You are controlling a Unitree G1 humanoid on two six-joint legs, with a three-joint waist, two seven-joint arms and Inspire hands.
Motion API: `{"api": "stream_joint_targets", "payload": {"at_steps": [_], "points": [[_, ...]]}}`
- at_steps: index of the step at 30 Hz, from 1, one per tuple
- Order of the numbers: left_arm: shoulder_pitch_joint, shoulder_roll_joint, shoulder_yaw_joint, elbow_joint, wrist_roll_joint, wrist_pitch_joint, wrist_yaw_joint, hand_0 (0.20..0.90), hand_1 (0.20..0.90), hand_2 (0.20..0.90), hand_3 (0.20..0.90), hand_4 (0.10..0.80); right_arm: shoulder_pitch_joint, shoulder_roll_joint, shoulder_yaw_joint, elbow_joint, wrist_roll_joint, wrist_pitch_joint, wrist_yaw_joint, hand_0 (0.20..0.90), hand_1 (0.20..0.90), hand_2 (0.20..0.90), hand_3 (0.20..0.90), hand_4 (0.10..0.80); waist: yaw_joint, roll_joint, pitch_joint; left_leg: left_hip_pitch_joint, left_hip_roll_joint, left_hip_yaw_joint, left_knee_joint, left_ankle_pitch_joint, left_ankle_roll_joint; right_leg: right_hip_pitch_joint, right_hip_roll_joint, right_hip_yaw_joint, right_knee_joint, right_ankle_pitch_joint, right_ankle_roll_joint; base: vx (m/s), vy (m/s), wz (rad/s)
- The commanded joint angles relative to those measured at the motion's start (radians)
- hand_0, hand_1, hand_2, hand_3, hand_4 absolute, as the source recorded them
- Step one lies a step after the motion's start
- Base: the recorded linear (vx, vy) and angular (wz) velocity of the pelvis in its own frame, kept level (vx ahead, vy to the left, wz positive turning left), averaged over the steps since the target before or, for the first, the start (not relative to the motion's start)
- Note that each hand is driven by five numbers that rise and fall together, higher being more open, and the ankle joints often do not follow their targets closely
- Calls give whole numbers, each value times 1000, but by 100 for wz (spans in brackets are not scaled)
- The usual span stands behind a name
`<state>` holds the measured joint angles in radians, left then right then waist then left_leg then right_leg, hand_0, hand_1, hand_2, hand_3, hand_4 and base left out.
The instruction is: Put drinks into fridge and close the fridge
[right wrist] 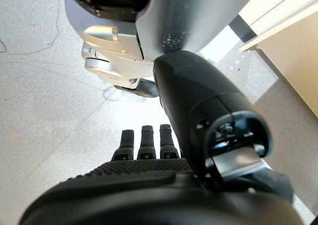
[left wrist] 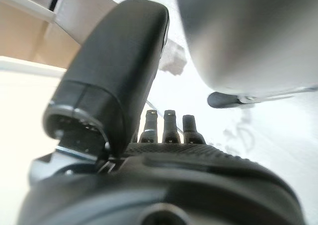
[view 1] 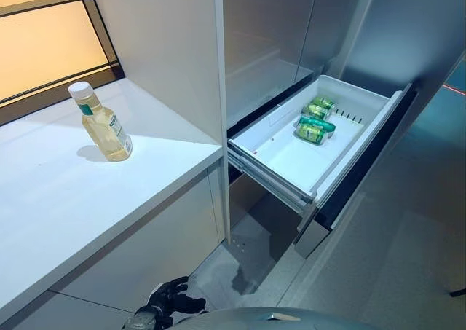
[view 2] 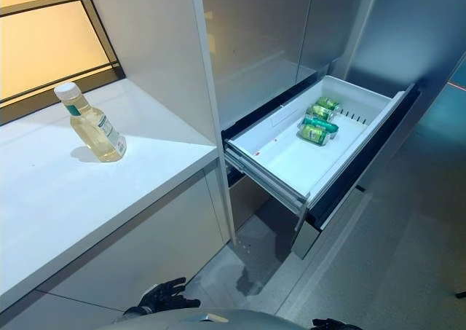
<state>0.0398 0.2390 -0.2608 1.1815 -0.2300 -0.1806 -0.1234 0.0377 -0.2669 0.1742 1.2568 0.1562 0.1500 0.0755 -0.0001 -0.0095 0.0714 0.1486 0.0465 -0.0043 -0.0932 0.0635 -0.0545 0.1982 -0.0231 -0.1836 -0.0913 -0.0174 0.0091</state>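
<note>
Four green cans point(view 1: 315, 119) lie on their sides at the far end of the white fridge drawer point(view 1: 280, 159), which stands pulled out. One bottle point(view 1: 102, 122) of pale yellow liquid, white cap, stands upright on the white counter point(view 1: 65, 199) to the left, well apart from the drawer. I see my left hand point(view 2: 164, 297) low by the floor, fingers relaxed, holding nothing. My right hand point(right wrist: 149, 143) hangs low too, fingers straight, empty.

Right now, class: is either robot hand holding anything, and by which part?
Nothing is held. The left hand and right hand hang open and empty.
</note>
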Motion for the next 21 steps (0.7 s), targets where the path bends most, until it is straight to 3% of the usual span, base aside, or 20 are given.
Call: {"api": "stream_joint_targets", "payload": {"at_steps": [1, 4, 9, 14, 21], "points": [[-95, -11, -42, -66, 78, -114, -13, 900, 900, 900, 900, 800, -54, 24, 39, 10, -3, -3, 42, 900, 900, 900, 900, 800, 21, -21, 29, 21, -65, 57, 6, -95, 68, -47, -21, -2, 57, 13, 60, 0, 0, 0], [-118, 3, -98, -111, 187, -167, 41, 900, 900, 900, 900, 800, -54, 21, 48, 4, -7, 1, 46, 900, 900, 900, 900, 800, 16, -19, 31, 22, -65, 58, 6, -96, 68, -50, -19, 4, 61, 14, 62, 0, 0, 0], [-155, 35, -170, -208, 305, -190, 67, 900, 900, 900, 900, 800, -61, 8, 66, -7, -14, 7, 54, 900, 900, 900, 900, 800, 8, -14, 36, 22, -63, 63, 6, -97, 66, -54, -19, 9, 62, 15, 66, 0, 0, 0], [-203, 92, -255, -370, 317, -107, -46, 900, 900, 900, 900, 800, -66, -13, 80, -26, -29, 12, 65, 900, 900, 900, 900, 800, -5, -4, 39, 14, -59, 69, 6, -93, 61, -66, -19, 13, 67, 18, 72, -25, 14, -3], [-228, 108, -297, -445, 204, -94, -156, 900, 900, 900, 900, 800, -74, -22, 93, -46, -39, 19, 68, 900, 900, 900, 900, 800, -16, 1, 42, 9, -58, 72, 6, -89, 64, -72, -18, 17, 68, 20, 70, -6, 4, -2]]}}
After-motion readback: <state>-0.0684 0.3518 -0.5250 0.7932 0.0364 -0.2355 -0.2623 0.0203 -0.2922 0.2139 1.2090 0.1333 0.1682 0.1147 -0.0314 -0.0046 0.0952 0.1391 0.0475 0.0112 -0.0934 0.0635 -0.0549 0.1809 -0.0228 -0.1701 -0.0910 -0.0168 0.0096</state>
